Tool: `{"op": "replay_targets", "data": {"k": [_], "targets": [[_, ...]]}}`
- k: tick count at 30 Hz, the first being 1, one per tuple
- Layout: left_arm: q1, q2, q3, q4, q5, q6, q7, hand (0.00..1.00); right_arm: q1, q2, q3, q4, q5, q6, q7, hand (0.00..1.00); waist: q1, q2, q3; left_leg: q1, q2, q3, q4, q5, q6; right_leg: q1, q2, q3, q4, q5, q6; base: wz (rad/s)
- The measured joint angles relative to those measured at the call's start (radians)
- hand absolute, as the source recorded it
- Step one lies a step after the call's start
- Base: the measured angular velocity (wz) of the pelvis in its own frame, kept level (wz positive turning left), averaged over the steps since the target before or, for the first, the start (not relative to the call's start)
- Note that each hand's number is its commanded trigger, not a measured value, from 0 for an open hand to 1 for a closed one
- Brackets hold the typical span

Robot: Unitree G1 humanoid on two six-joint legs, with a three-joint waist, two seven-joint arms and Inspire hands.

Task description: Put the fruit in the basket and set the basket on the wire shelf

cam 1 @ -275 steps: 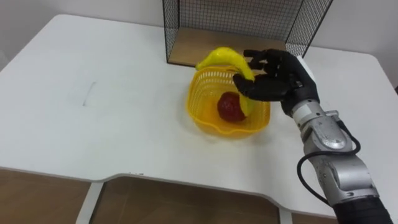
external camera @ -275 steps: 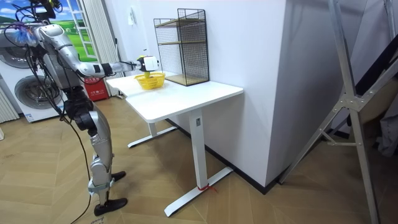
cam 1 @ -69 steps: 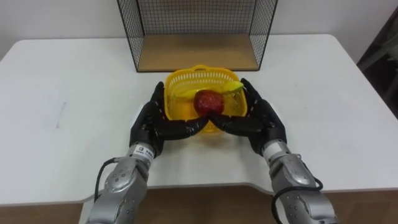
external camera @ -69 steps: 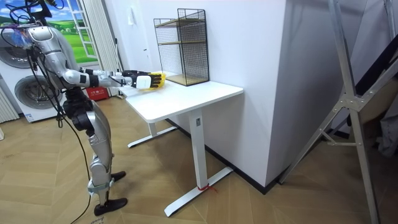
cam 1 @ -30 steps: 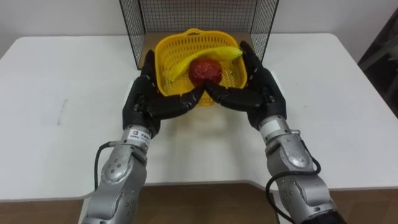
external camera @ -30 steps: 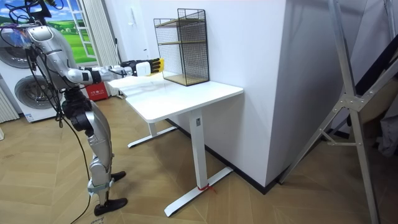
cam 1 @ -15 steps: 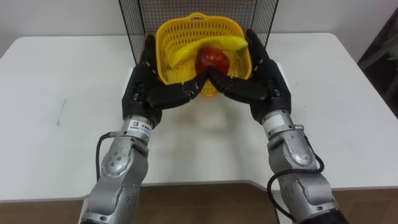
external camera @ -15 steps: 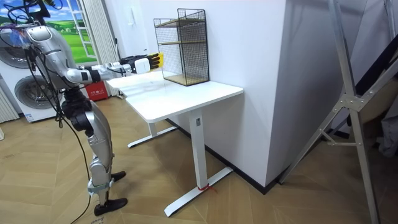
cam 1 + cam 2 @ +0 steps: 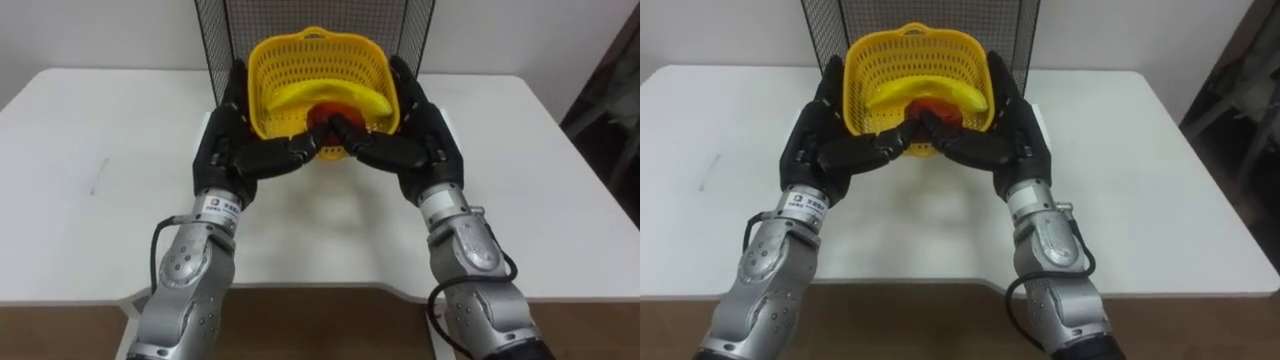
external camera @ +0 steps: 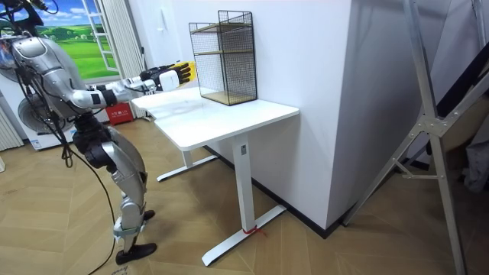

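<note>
We cradle the basket (image 9: 320, 70) between flat left hand (image 9: 228, 150) and right hand (image 9: 425, 140); level it, easing ahead onto the wire shelf (image 9: 212, 40)

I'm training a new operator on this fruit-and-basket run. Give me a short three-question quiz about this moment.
1. Multiple choice: what carries the yellow basket? A) the left hand alone; B) both hands, one at each side; C) nothing, it sits on the table.
2. True or false: the banana lies outside the basket.
3. Short answer: what stands right behind the basket?
Key: 1 B: the left hand and right hand cup it, raised above the table. 2 False: it lies inside, over a red fruit. 3 The wire shelf.
</note>
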Motion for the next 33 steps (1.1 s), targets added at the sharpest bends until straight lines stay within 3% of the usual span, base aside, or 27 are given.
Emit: {"op": "replay_targets", "data": {"k": [2,3,4,5,7,10,13,16,18,20,21,25,27,29,31,33], "targets": [[0.000,0.002,0.012,0.001,0.000,0.000,0.000,0.00,-0.001,0.004,0.000,0.007,0.005,-0.001,0.009,0.00,0.001,-0.017,0.0061,-0.028,-0.016,-0.008,-0.025,0.014,-0.001,-0.006,-0.007,0.010,-0.003,0.006,-0.007,-0.04],[-0.001,-0.003,0.012,-0.001,0.002,0.000,0.000,0.00,-0.004,-0.006,-0.002,0.006,0.009,-0.001,0.009,0.00,0.001,-0.023,0.0027,-0.060,-0.048,-0.017,-0.111,0.028,0.003,-0.026,-0.015,0.012,-0.004,0.006,-0.005,0.00],[-0.001,-0.008,0.011,-0.002,0.003,0.000,0.000,0.00,-0.007,-0.011,-0.002,0.006,0.010,-0.001,0.009,0.00,0.002,-0.022,0.0019,-0.078,-0.063,-0.018,-0.163,0.056,0.009,-0.032,-0.016,0.013,-0.005,0.006,-0.002,-0.17],[0.000,-0.011,0.010,-0.001,0.005,0.001,0.000,0.00,-0.007,-0.012,-0.001,0.010,0.010,0.001,0.009,0.00,0.010,-0.031,0.0039,-0.091,-0.079,-0.026,-0.197,0.133,0.034,-0.034,-0.026,0.020,-0.006,0.003,0.004,-0.20],[-0.008,0.002,0.009,-0.002,-0.003,0.001,0.000,0.00,-0.009,-0.013,0.000,0.010,0.012,0.005,0.013,0.00,0.006,-0.048,-0.0045,-0.075,-0.095,-0.023,-0.220,0.136,0.041,-0.031,-0.037,0.015,-0.029,0.010,0.020,-0.02],[-0.013,0.001,0.009,-0.002,-0.012,0.000,0.000,0.00,-0.023,-0.021,-0.001,0.010,0.029,0.005,0.017,0.00,0.006,-0.049,-0.0045,-0.074,-0.114,-0.022,-0.210,0.118,0.053,-0.028,-0.057,0.001,-0.038,0.008,0.033,0.08],[-0.013,0.000,0.009,-0.002,-0.016,0.000,0.000,0.00,-0.024,-0.014,0.000,0.010,0.029,0.005,0.017,0.00,0.002,-0.046,-0.0029,-0.082,-0.132,-0.028,-0.168,0.079,0.059,-0.011,-0.069,-0.006,-0.032,-0.012,0.043,0.11],[-0.013,-0.001,0.000,-0.002,-0.015,0.000,0.000,0.00,-0.025,-0.019,0.000,0.010,0.027,0.005,0.015,0.00,-0.014,-0.046,-0.0022,-0.077,-0.176,-0.025,-0.141,0.037,0.086,-0.005,-0.120,-0.008,0.023,-0.057,0.076,0.15],[-0.019,-0.005,-0.002,-0.002,-0.022,0.000,0.000,0.00,-0.025,-0.021,0.000,0.006,0.027,-0.002,0.003,0.00,-0.017,-0.047,-0.0030,-0.071,-0.219,-0.010,-0.130,0.016,0.114,-0.039,-0.176,0.007,0.140,-0.080,0.106,0.00],[-0.023,-0.005,-0.002,-0.002,-0.021,0.001,0.000,0.00,-0.025,-0.021,0.001,0.005,0.028,-0.003,-0.003,0.00,-0.020,-0.052,-0.0003,-0.071,-0.244,0.011,-0.108,-0.003,0.140,-0.096,-0.219,0.027,0.266,-0.070,0.111,0.04],[-0.023,-0.007,-0.001,-0.002,-0.022,0.001,0.000,0.00,-0.025,-0.021,0.000,0.005,0.028,-0.003,-0.005,0.00,-0.016,-0.053,0.0001,-0.069,-0.254,0.021,-0.098,-0.016,0.153,-0.128,-0.235,0.043,0.332,-0.047,0.112,0.00],[-0.023,-0.007,-0.002,-0.002,-0.021,-0.002,0.008,0.00,-0.027,-0.006,0.001,0.005,0.028,-0.004,-0.012,0.00,-0.013,-0.048,0.0031,-0.041,-0.249,0.022,-0.116,-0.029,0.174,-0.136,-0.223,0.050,0.329,0.017,0.117,-0.11],[-0.023,-0.006,0.001,-0.002,-0.021,-0.013,0.017,0.00,-0.037,-0.008,-0.002,0.006,0.022,-0.004,-0.012,0.00,-0.012,-0.034,0.0110,-0.043,-0.230,0.021,-0.131,-0.031,0.181,-0.119,-0.184,0.048,0.211,0.003,0.116,-0.23],[-0.023,-0.007,0.001,-0.002,-0.021,-0.013,0.023,0.00,-0.037,-0.007,0.000,0.009,0.019,-0.004,-0.012,0.00,-0.020,-0.031,0.0130,-0.041,-0.228,0.021,-0.143,-0.026,0.187,-0.120,-0.155,0.040,0.108,-0.004,0.107,-0.04],[-0.023,-0.011,-0.003,-0.002,-0.022,-0.012,0.023,0.00,-0.038,-0.005,0.000,0.011,0.019,-0.002,-0.013,0.00,-0.025,-0.027,0.0134,-0.028,-0.232,0.022,-0.155,-0.026,0.189,-0.113,-0.130,0.032,0.046,0.010,0.118,0.04],[-0.026,-0.013,-0.002,-0.002,-0.020,-0.012,0.023,0.00,-0.040,-0.004,-0.003,0.011,0.020,-0.002,-0.013,0.00,-0.025,-0.021,0.0130,-0.020,-0.217,0.022,-0.172,-0.023,0.185,-0.079,-0.108,0.025,-0.021,0.038,0.116,0.00]]}}
